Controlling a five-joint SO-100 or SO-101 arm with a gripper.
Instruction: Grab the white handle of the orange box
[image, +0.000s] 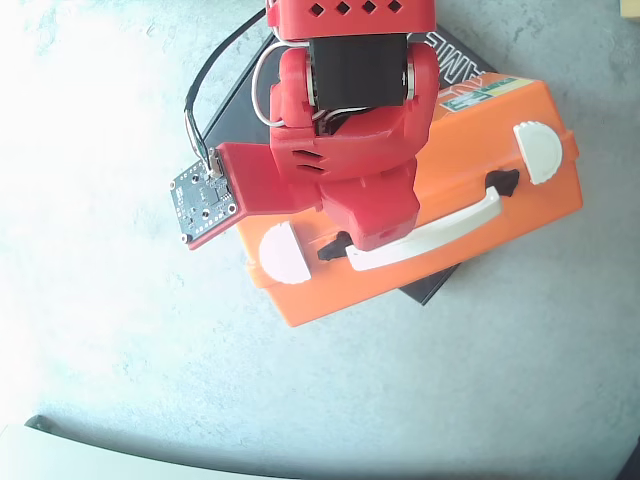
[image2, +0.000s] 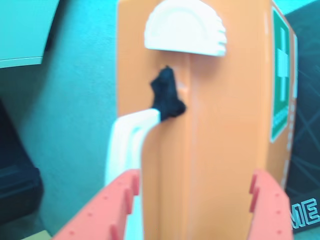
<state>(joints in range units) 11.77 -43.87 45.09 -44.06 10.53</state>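
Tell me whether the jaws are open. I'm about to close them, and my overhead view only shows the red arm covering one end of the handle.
Observer: Open. In the wrist view the gripper has its fingers spread, with nothing clamped.
Operator: Is the handle centred between them?
Observer: No. The white handle runs along the finger on the left of that view, and the gap is filled mostly by the orange box face.

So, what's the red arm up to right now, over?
Fingers open, straddling orange box. White handle not gripped yet. Nothing in the way.
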